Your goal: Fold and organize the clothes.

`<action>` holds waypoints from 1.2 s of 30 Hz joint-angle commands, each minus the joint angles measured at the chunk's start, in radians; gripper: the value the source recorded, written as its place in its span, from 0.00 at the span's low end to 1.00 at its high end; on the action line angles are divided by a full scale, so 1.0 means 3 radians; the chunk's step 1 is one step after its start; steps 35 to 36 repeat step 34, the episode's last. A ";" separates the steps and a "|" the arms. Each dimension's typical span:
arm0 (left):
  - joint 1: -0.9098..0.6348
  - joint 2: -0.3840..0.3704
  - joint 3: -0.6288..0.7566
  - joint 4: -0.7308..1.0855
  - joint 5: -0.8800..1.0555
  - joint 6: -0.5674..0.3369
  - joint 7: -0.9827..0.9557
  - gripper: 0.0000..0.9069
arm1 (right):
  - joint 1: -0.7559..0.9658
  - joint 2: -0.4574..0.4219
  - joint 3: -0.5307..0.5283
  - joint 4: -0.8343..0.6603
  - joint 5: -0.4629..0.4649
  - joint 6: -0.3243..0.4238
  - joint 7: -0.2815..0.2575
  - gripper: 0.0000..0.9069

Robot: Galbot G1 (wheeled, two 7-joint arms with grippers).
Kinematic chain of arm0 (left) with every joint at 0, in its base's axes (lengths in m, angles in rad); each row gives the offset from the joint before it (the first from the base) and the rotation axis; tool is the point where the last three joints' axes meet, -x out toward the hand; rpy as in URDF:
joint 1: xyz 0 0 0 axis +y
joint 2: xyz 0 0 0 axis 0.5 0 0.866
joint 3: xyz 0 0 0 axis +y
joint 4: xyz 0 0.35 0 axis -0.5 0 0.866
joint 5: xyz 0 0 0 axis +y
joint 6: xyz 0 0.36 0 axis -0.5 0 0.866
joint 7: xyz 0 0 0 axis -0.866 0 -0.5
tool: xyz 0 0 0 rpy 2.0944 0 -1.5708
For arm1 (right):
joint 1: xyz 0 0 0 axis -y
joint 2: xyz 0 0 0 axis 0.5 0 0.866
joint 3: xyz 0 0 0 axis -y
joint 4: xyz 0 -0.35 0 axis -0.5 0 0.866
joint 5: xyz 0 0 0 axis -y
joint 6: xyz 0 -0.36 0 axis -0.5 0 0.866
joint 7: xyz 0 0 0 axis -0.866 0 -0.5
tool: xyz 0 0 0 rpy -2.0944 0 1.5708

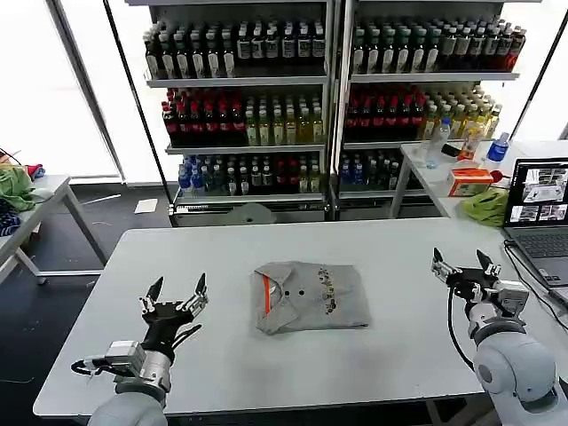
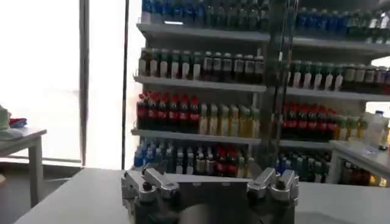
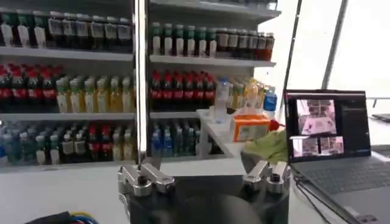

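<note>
Nearest the robot, the left gripper (image 1: 177,292) hovers over the near left part of the white table (image 1: 106,293), fingers spread wide, holding nothing; across on the other side, the right gripper (image 1: 463,264) hangs above the table's right part, fingers likewise parted and empty; both sit well apart from the cloth between them; in the left wrist view the left gripper's (image 2: 210,182) two knuckled fingers stand apart with bare tabletop (image 2: 79,195) beyond them; in the right wrist view the right gripper (image 3: 204,178) shows the same wide gap; now the middle of the table: a folded light grey shirt (image 1: 311,295) lies flat as a neat rectangle, orange collar lining (image 1: 266,291) showing at its left end, a small multicolour print across the chest; neither gripper touches it; at the right edge an open laptop (image 1: 537,209) stands with its screen lit, also seen from the right wrist (image 3: 323,128); beyond it a bright green cloth (image 1: 486,206) sits on a side table (image 1: 426,173) near an orange box (image 1: 468,182); at the far back, shelves of bottled drinks (image 1: 248,115) fill the wall
</note>
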 commanded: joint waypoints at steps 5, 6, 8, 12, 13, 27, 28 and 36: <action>-0.0006 -0.0018 -0.0080 0.0103 0.0100 -0.0033 0.0041 1.00 | -0.0018 -0.0011 0.0017 0.0015 -0.0195 0.0002 -0.0050 1.00; 0.0000 -0.0016 -0.0090 0.0097 0.0099 -0.0015 0.0062 1.00 | -0.0021 -0.0004 0.0013 0.0014 -0.0197 0.0002 -0.0051 1.00; 0.0015 -0.0009 -0.0107 0.0071 0.0150 0.0007 0.0116 1.00 | -0.0026 0.0002 0.0003 0.0012 -0.0205 0.0003 -0.0057 1.00; 0.0040 -0.0005 -0.0122 0.0061 0.0273 0.0020 0.0197 1.00 | -0.0025 0.0016 -0.0017 -0.0004 -0.0225 0.0004 -0.0063 1.00; 0.0046 -0.0009 -0.0120 0.0058 0.0282 0.0020 0.0201 1.00 | -0.0026 0.0020 -0.0028 -0.0005 -0.0237 0.0004 -0.0070 1.00; 0.0051 -0.0022 -0.0106 0.0076 0.0246 0.0017 0.0237 1.00 | -0.0026 0.0033 -0.0053 -0.0007 -0.0263 0.0009 -0.0083 1.00; 0.0049 -0.0023 -0.0107 0.0078 0.0231 0.0012 0.0238 1.00 | -0.0025 0.0035 -0.0055 -0.0005 -0.0264 0.0008 -0.0084 1.00; 0.0023 -0.0013 -0.0105 0.0118 0.0189 -0.0009 0.0248 1.00 | -0.0019 0.0059 -0.0078 -0.0022 -0.0280 0.0008 -0.0099 1.00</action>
